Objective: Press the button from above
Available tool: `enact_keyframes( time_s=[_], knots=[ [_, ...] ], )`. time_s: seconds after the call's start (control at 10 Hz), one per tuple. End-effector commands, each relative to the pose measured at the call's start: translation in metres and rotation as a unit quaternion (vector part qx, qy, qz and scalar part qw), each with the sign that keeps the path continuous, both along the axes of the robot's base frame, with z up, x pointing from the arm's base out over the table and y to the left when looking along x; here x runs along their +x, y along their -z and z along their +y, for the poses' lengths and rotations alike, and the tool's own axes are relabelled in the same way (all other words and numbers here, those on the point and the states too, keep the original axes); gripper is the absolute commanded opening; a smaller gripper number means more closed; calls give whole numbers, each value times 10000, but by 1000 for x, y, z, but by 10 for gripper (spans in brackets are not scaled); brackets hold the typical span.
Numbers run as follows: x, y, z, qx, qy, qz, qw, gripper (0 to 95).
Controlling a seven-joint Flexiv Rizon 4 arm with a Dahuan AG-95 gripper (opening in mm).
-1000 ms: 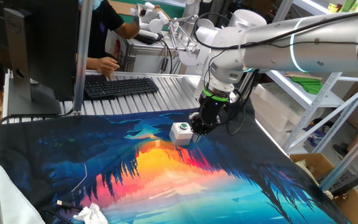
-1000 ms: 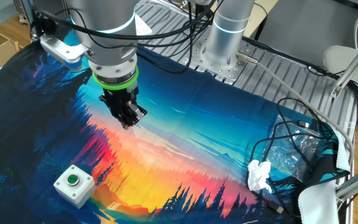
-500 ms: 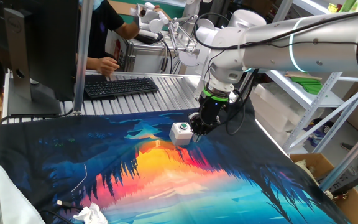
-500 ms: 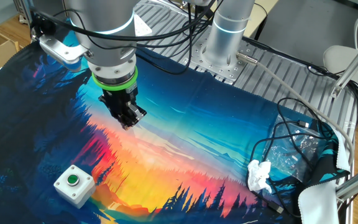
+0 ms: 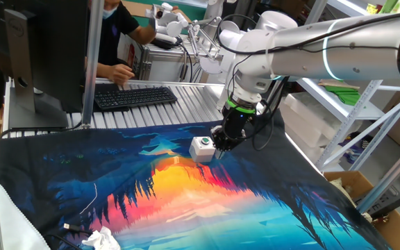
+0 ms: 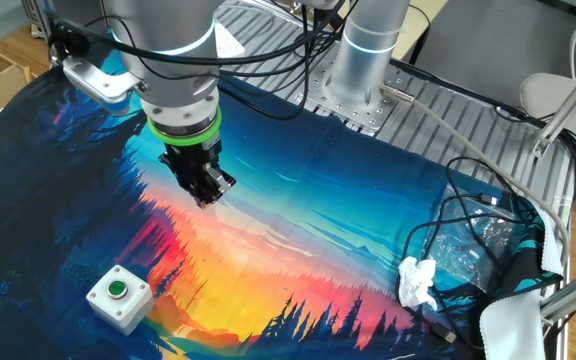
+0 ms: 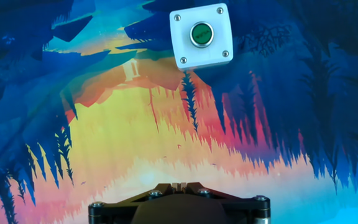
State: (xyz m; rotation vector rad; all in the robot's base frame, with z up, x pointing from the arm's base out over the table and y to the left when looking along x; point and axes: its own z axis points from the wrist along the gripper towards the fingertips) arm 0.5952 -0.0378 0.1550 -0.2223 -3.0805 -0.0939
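Observation:
The button is a small white box with a round green cap, standing upright on the colourful printed cloth. It shows in one fixed view, in the other fixed view and near the top of the hand view. My gripper points down and hovers above the cloth, off to one side of the button and apart from it. In one fixed view the gripper appears just right of the box. In the hand view the fingertips touch each other with nothing between them.
The arm's base stands on the slatted metal table behind the cloth. Cables and crumpled tissue lie at the cloth's right end. A keyboard, a monitor and a person's hand are beyond the cloth.

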Motion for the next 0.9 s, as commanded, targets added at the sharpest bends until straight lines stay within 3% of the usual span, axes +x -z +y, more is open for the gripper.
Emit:
enact_keyframes(
  time_s=[0.1, 0.9],
  knots=[
    [0, 0, 1, 12, 8, 17, 10000, 0],
    [0, 0, 2, 7, 44, 111, 9999, 0]
  ],
)
